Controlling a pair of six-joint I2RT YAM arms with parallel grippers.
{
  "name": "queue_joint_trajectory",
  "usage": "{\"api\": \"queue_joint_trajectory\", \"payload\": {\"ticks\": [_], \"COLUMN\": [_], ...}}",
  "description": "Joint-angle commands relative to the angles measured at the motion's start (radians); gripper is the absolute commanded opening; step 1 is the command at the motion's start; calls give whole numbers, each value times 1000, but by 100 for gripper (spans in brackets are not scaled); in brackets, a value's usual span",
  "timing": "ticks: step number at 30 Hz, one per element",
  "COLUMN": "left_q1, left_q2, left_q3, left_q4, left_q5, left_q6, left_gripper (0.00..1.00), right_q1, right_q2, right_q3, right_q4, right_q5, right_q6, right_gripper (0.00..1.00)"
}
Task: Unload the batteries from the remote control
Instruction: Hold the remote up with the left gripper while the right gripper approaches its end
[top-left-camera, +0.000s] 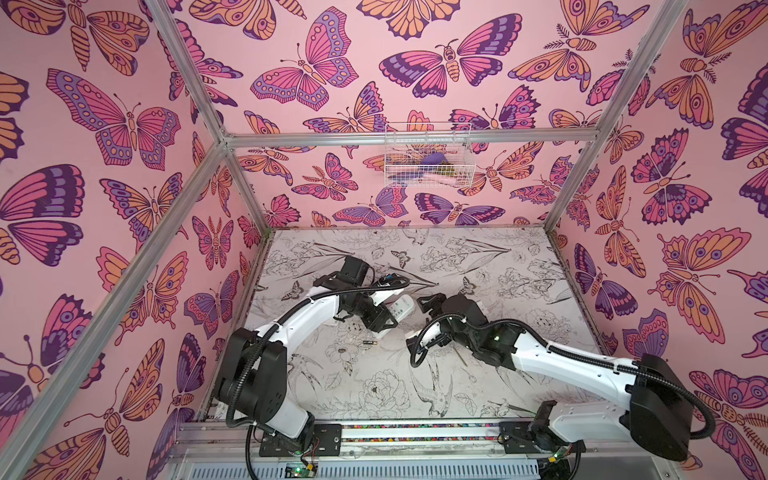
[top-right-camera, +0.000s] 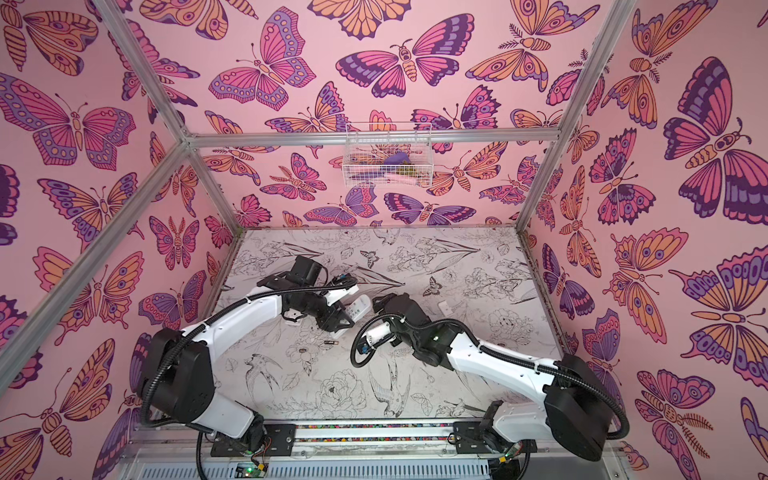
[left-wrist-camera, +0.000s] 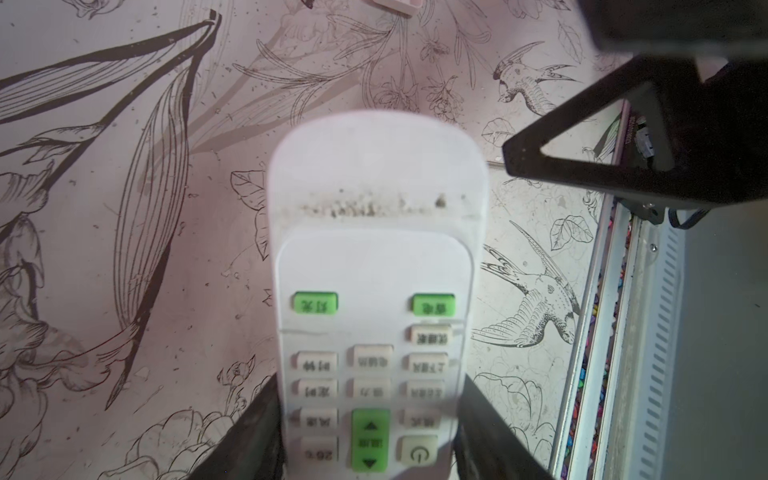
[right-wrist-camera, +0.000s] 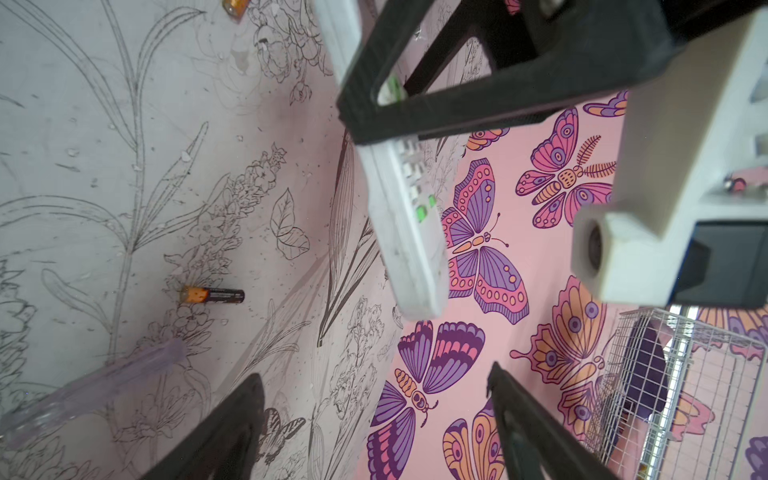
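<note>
Starting nearest the arm bases, we find one battery (top-left-camera: 369, 343) lying flat on the table (top-left-camera: 498, 270), on the near side of the remote control (top-left-camera: 401, 309) and well apart from it. In the right wrist view its black body and orange-gold end show plainly. A clear-handled tool (right-wrist-camera: 91, 386) also lies on the table on the remote control's near side.

Further in, the left gripper (top-left-camera: 384, 320) pinches the remote control around its middle, one finger (left-wrist-camera: 257, 436) on each long edge. The remote is held up off the table. Its button face is turned to the left wrist camera and its back is hidden, so we cannot tell whether any cells sit inside.

Just right of the remote control, the right gripper (right-wrist-camera: 374, 415) has its jaws spread with nothing between them, and it is not touching the remote.

A small white flat piece (top-right-camera: 444, 308) rests on the table further right of the remote control.

Farthest back, beyond the remote control, a white wire basket (top-left-camera: 428, 156) hangs on the butterfly wall.
</note>
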Motion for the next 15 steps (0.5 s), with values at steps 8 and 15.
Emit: {"api": "queue_joint_trajectory", "payload": {"ticks": [8,15], "left_q1": [-55,-82], "left_q2": [15,18], "left_q3": [37,50], "left_q4": [-28,-40], "left_q5": [55,91], "left_q6": [-1,-13], "left_gripper": [46,45], "right_q1": [17,20], "right_q2": [59,87], "right_q3": [57,56], "right_q4": [64,70], "right_q5": [22,32], "right_q6": [-69,-80], "right_gripper": [76,64]}}
